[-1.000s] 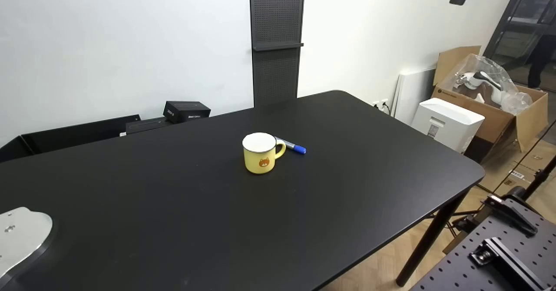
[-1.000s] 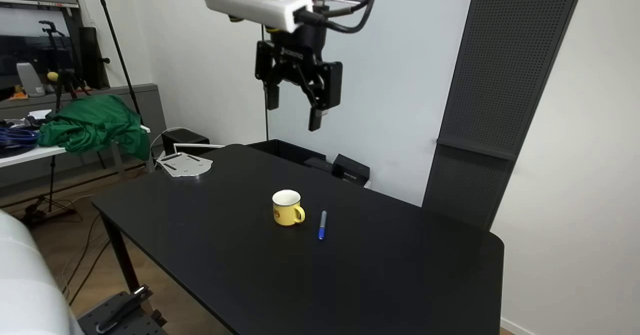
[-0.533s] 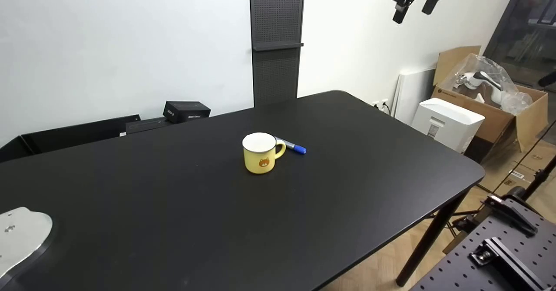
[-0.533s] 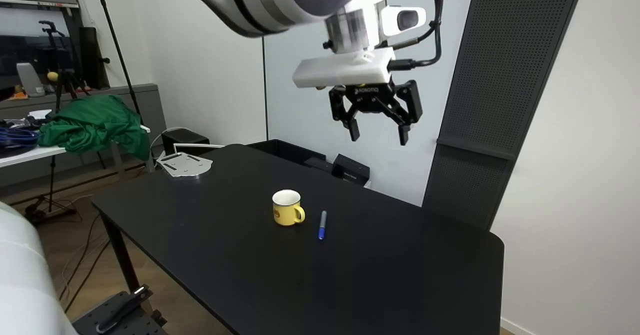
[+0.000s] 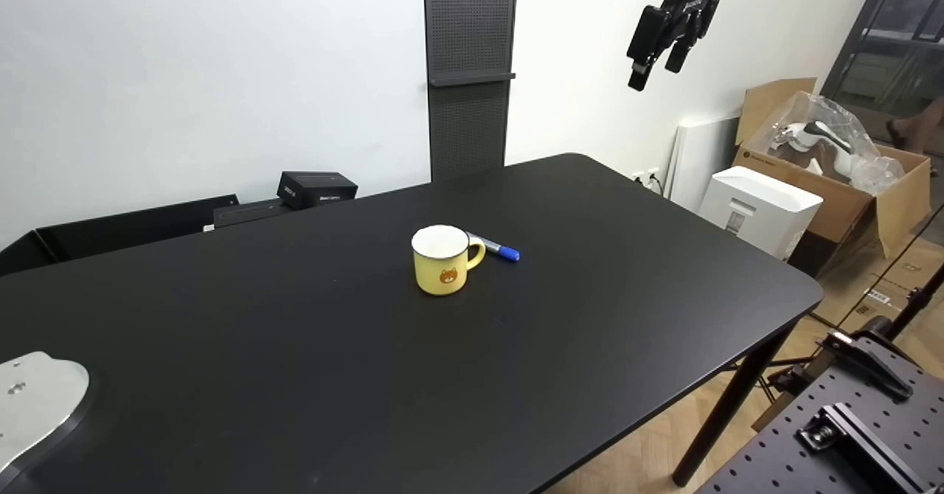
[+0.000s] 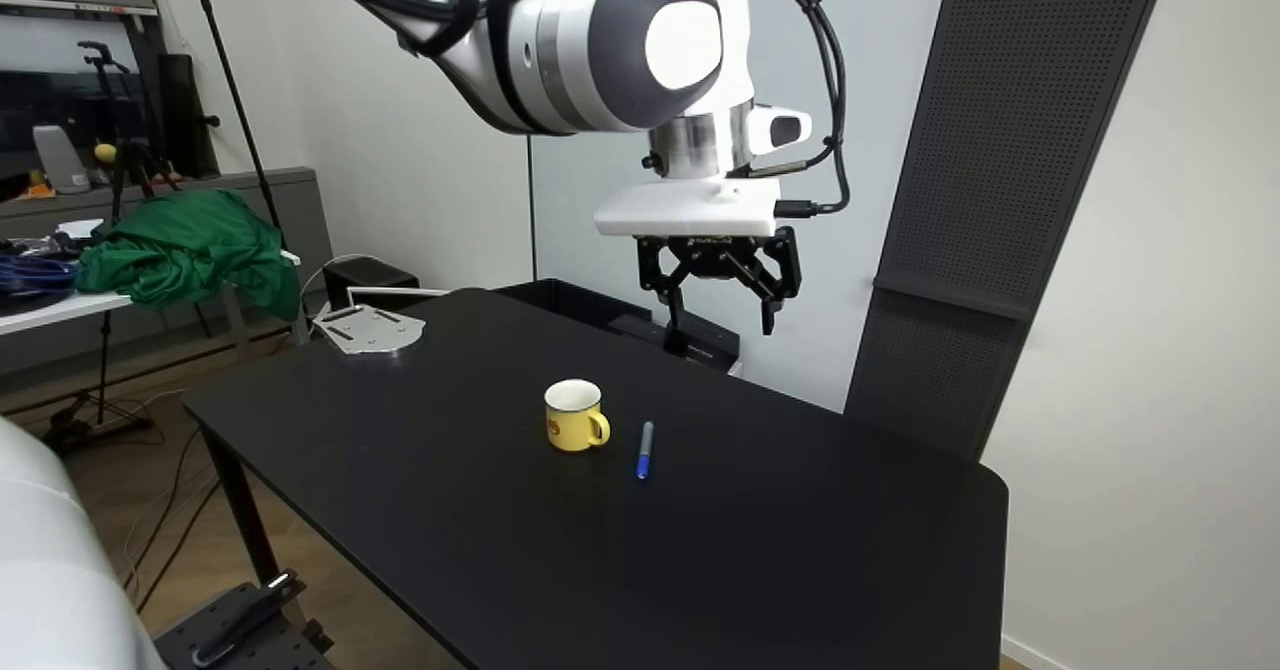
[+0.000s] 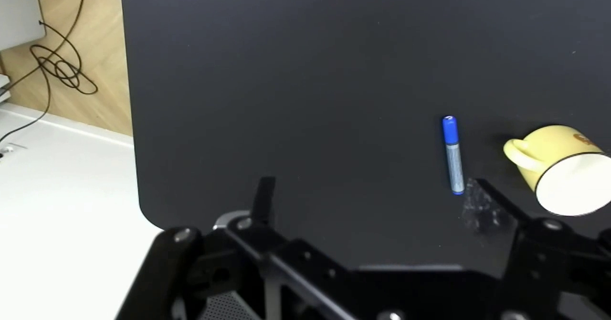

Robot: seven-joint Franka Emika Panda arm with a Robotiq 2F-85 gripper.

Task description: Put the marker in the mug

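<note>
One pale wall (image 5: 206, 59) bounds the far side of the work area. The black table (image 5: 354, 376) runs its far edge along that wall; its right end finishes in rounded corners, and a broad stretch of tabletop extends to the near edge. The white robot arm (image 6: 570, 60) enters an exterior view from the upper left and reaches over the table. Beyond the table's right edge stand an opened cardboard box (image 5: 903, 199) and, just beside it, a white box (image 5: 763, 210).

The gripper (image 6: 722, 322) hangs well above the tabletop, with ample height beneath its tips. Its fingers (image 6: 768, 318) are spread wide, a broad gap between them. A flat silvery plate (image 6: 368, 330) rests at the table's left end.

The yellow mug (image 5: 434, 276) stands upright, white interior facing up, well inside the table's edges. Its handle (image 5: 481, 253) points right.

The marker (image 7: 454, 160), greyish with a blue cap, lies flat on the tabletop, outside the mug; it is just right of the handle, with tabletop between the two. Its cap is turned to the near side. In both exterior views the gripper stands farther right than either item. The wrist view places the marker between the finger ends, closer to the one on the mug's side.
</note>
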